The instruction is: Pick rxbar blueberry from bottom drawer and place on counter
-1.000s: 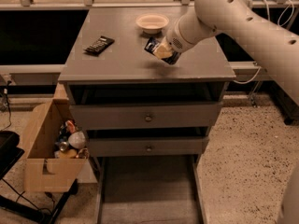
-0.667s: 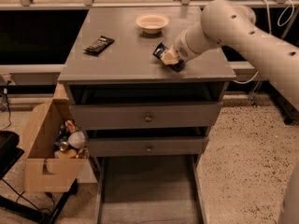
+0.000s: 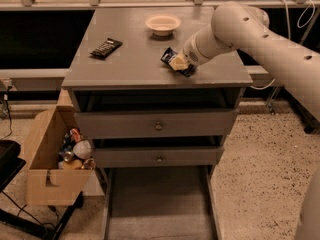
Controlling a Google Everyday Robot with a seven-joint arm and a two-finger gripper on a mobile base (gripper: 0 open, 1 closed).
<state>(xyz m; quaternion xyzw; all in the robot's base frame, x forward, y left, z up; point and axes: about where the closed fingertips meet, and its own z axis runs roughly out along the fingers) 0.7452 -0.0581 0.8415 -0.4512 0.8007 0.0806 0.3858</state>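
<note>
My gripper (image 3: 178,64) is at the end of the white arm that comes in from the upper right, low over the right front part of the counter (image 3: 130,64). It is opening around the rxbar blueberry (image 3: 169,57), a dark navy packet whose ends stick out on both sides of the fingers. The packet is at or just above the counter surface; I cannot tell if it touches. The bottom drawer (image 3: 157,204) is pulled out below, and its grey floor shows bare.
A longer black bar with white marks (image 3: 105,48) lies on the counter's left. A pale bowl (image 3: 162,24) stands at the back middle. Two upper drawers with knobs (image 3: 158,126) are slightly open. A cardboard box of items (image 3: 47,169) stands to the left.
My gripper has come down and a little forward toward the counter surface, and is now opening around the packet. Nothing else has moved.
</note>
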